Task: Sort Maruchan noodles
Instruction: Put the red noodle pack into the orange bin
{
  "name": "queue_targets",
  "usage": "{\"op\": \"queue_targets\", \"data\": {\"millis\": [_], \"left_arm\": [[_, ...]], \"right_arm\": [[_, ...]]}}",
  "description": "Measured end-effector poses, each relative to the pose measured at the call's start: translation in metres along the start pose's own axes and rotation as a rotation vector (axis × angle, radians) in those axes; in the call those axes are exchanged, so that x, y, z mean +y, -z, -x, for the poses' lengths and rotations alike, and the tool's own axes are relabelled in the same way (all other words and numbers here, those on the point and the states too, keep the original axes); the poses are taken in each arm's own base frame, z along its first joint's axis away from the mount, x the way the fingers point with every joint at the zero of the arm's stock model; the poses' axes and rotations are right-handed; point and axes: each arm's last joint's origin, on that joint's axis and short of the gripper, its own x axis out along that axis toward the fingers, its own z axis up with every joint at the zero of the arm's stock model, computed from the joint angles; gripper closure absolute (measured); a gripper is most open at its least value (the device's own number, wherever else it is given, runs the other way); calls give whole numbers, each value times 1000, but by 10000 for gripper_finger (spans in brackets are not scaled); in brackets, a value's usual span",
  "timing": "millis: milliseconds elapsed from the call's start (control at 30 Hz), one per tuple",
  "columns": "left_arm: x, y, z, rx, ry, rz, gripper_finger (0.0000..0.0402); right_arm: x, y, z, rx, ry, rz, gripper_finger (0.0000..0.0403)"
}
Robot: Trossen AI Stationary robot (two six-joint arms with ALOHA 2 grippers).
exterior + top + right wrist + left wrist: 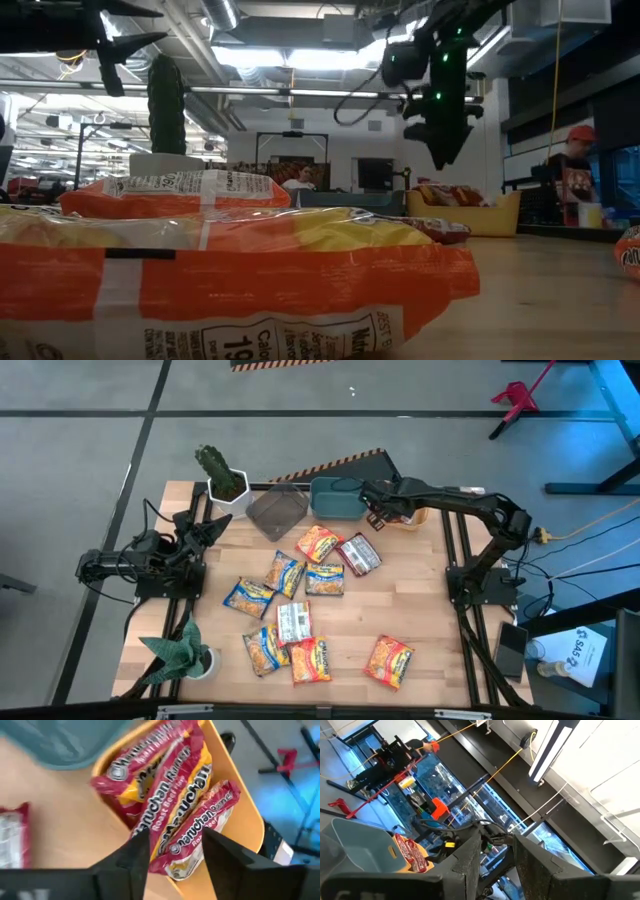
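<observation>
The packets (322,578) are light, crinkly and slippery, with a brittle block inside — best pinched across a short edge or sealed end. Most lie loose mid-table; three red packets (175,810) sit stacked in the yellow bin (240,815) at about one o'clock. The right gripper (172,842) hovers directly over them, fingers apart and seemingly holding nothing, while the left gripper (497,855) waits open at nine o'clock.

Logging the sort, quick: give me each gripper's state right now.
Left gripper: open, holding nothing, parked at the table's left edge.
Right gripper: open above the yellow bin, just over the red noodle packets; nothing held.
</observation>
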Motion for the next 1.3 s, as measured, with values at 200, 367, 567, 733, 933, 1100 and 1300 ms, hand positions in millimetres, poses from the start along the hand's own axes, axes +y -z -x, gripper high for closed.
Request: {"op": "queue_targets", "data": {"millis": [200, 367, 567, 733, 933, 1100, 1300], "left_arm": [[-1, 1, 0, 38, 39, 22, 292], [-1, 1, 0, 47, 49, 24, 292], [-1, 1, 0, 48, 48, 23, 292], [-1, 2, 0, 48, 47, 19, 292], [-1, 2, 0, 50, 45, 16, 292], [-1, 2, 0, 54, 42, 14, 292], [-1, 2, 0, 55, 42, 10, 292]], "right_arm": [[36, 30, 49, 8, -355, 279, 215], [90, 84, 94, 49, -494, 441, 214], [126, 102, 92, -94, -293, 459, 214], [170, 94, 61, -189, -277, 713, 211], [190, 102, 25, -129, -102, 843, 166], [196, 98, 18, -191, -48, 801, 116], [197, 96, 8, -155, -45, 795, 96]]}}
